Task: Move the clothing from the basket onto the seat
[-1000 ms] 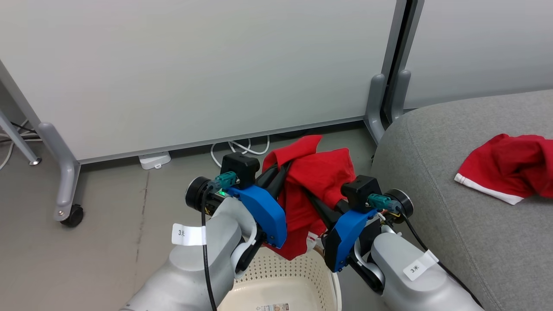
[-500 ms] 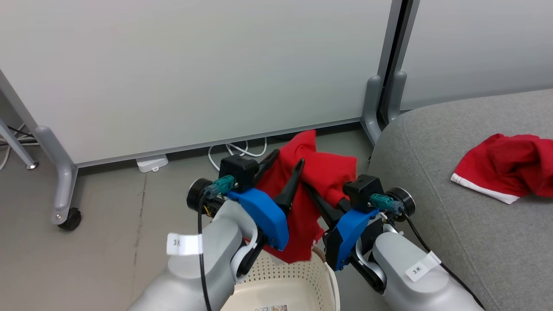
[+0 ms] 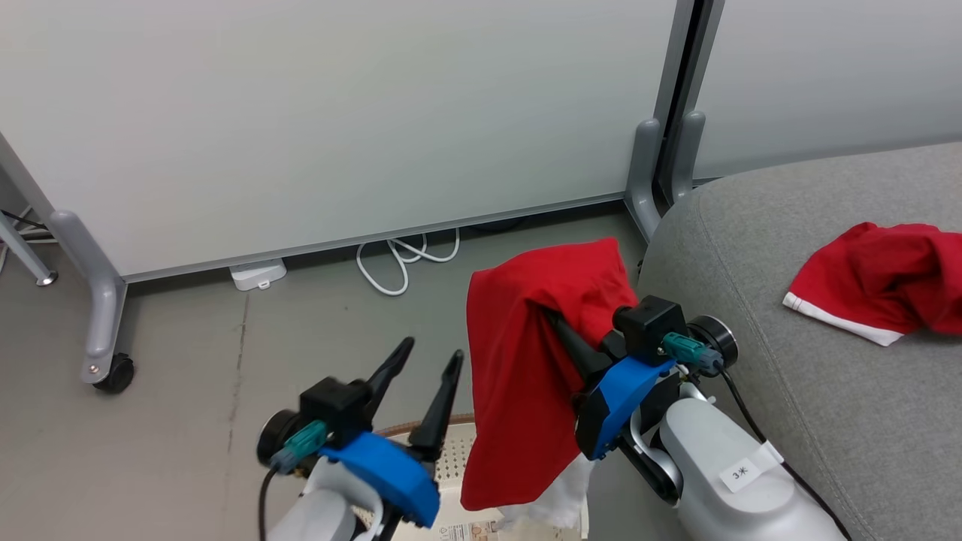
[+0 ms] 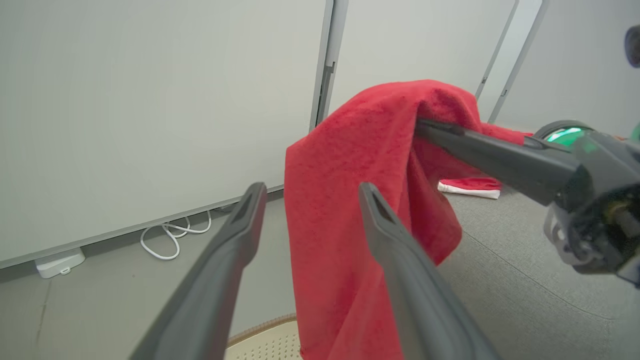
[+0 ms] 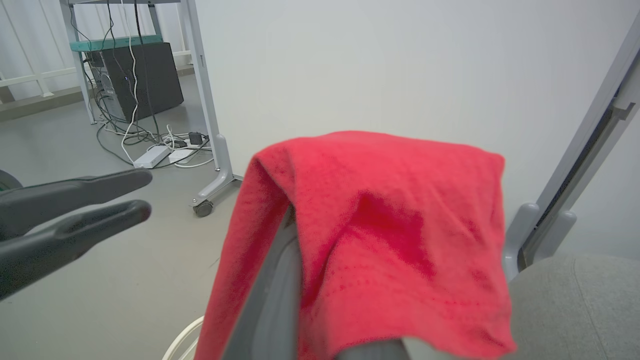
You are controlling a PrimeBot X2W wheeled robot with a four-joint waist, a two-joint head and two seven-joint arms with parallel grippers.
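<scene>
Hanging from the right gripper, whose fingers are pressed together on the fabric, a red garment droops above the basket, near the seat but not on it. Left gripper stands spread wide, empty, just beside the cloth. A second garment already lies on the seat. Judgement: partway through; the held piece needs carrying across and releasing. Basket interior mostly hidden, so the remaining count is unknown.
</scene>
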